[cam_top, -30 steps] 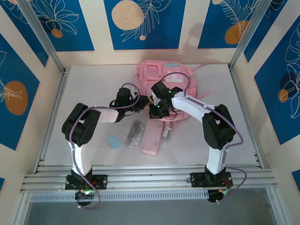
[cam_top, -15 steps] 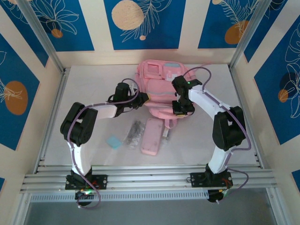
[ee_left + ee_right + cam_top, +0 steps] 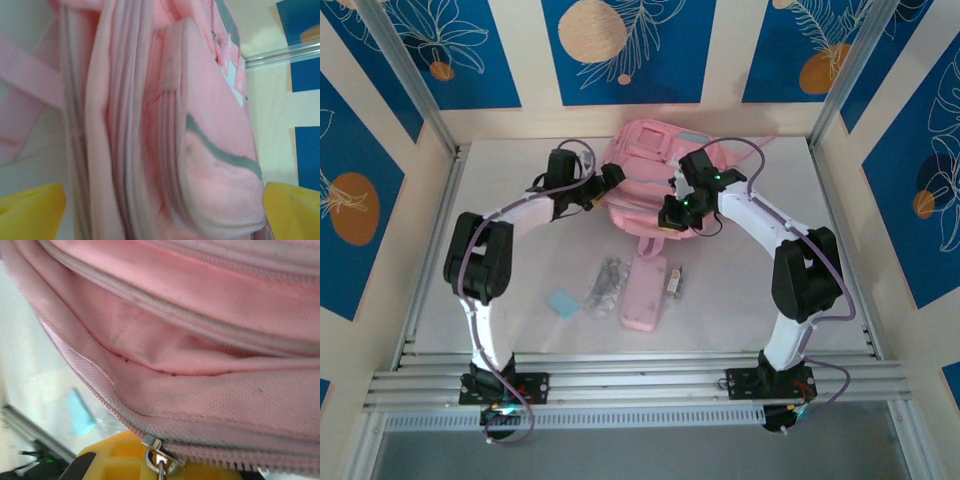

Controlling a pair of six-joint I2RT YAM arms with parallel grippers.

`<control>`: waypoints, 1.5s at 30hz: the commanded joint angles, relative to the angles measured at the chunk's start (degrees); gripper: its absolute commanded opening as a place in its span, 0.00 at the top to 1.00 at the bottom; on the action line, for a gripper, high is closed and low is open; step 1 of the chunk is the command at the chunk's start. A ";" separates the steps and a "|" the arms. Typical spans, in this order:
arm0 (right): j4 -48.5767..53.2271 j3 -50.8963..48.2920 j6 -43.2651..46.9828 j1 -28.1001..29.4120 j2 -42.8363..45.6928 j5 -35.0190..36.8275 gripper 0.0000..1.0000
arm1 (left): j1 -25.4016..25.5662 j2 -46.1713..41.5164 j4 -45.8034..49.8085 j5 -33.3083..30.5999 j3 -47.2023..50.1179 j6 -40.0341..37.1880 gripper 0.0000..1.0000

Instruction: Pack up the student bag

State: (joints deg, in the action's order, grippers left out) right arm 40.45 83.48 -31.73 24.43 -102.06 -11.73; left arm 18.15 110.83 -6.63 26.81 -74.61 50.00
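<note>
The white tabletop [image 3: 520,270] carries everything. At its far middle, close to the back wall, lies the student bag [image 3: 645,175]: a soft pink backpack, the biggest thing here, with a white patch on its upper pocket, a grey-blue strip near the top edge and a pink strap trailing toward the near side. In the left wrist view its side is stacked pink folds and a bulging front pocket [image 3: 210,165] edged with a curved grey band. In the right wrist view it is woven pink cloth [image 3: 210,385] with pale piping and a zip running along the lower edge.

Nearer the arms, right up against the bag's pink loop, a flat pink pencil case [image 3: 644,292] lies lengthwise.

The left gripper [image 3: 607,178] is at the bag's left side, spread wide, its yellow fingers [image 3: 30,207] standing either side of the bag's bulk; whether they touch it I cannot tell. The right gripper [image 3: 672,213] is at the bag's near right edge, closed, its yellow fingers [image 3: 115,457] pinching the metal zip pull [image 3: 158,458].

A clear packet [image 3: 608,285] lies just left of the pencil case, a light-blue square [image 3: 563,303] further left, and a small pale stick [image 3: 674,283] just right of the case.
</note>
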 commanded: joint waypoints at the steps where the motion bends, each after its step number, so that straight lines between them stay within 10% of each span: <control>1: -12.77 4.04 -7.83 0.23 -0.93 -9.18 1.00 | 0.00 -8.86 -2.62 -3.11 9.22 3.08 0.00; 7: -17.23 5.25 -12.65 3.32 -4.23 -11.31 1.00 | 1.85 -13.37 -21.13 -4.72 23.24 19.94 0.00; 16: -13.80 3.52 -10.71 8.78 -4.39 -15.70 1.00 | 6.01 -3.10 -31.93 -6.32 18.65 26.66 0.04; 21: 6.22 4.51 4.88 8.09 -4.02 -12.76 1.00 | 4.80 0.43 -35.18 -4.01 17.20 25.15 0.88; 23: 14.19 3.38 10.89 6.54 -3.90 -8.46 1.00 | 3.82 0.45 -34.77 -2.26 16.79 24.18 1.00; 35: 27.64 0.98 19.83 -4.39 -6.43 27.63 1.00 | 0.86 -5.15 -18.91 4.27 13.62 10.27 1.00; 45: 16.65 10.05 26.63 -16.74 -14.30 42.63 1.00 | -0.13 -6.23 -8.21 10.09 10.34 1.45 1.00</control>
State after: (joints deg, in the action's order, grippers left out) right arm 61.10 90.13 -7.70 12.01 -114.76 19.51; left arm 19.88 108.68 -19.16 32.38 -61.80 58.78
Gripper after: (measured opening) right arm 0.088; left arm 0.156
